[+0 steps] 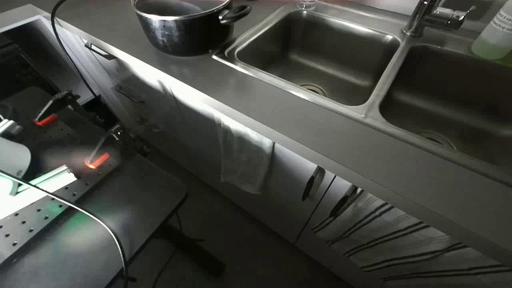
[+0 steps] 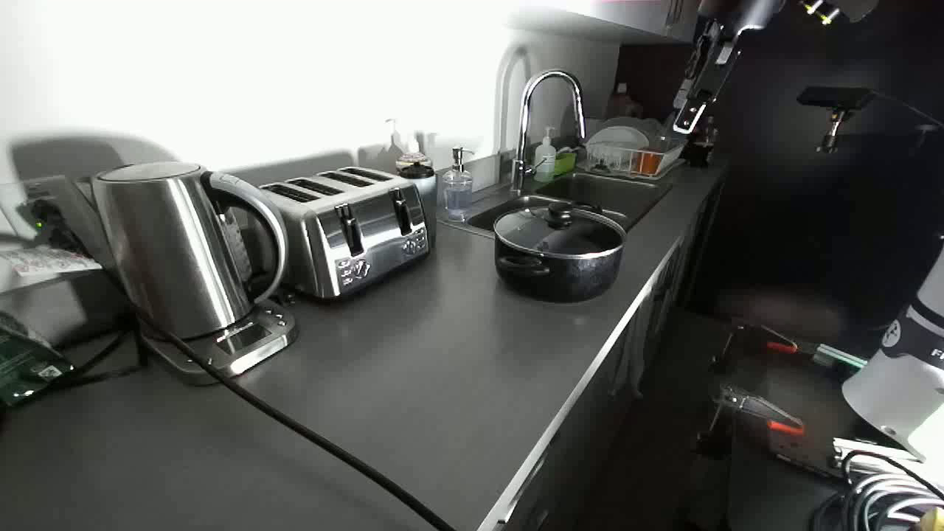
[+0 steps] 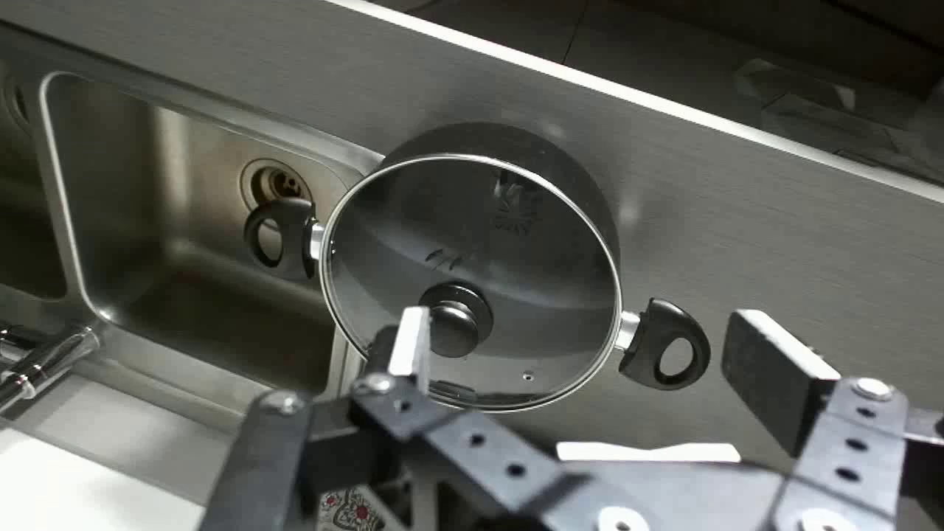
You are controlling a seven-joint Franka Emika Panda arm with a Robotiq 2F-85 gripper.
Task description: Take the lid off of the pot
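Observation:
The dark grey pot stands on the counter beside the sink; it also shows in the wrist view and, cut by the top edge, in an exterior view. Its glass lid with a shiny rim lies on it, and in the wrist view the lid covers the whole opening. A round black knob stands at the lid's middle. My gripper is open and empty above the pot; its left finger appears next to the knob, its right finger beyond the side handle. Height above the lid is unclear.
Two steel sink basins with a faucet adjoin the pot. A toaster, kettle and soap dispenser stand along the wall. A dish rack is past the sink. A black cable crosses the counter.

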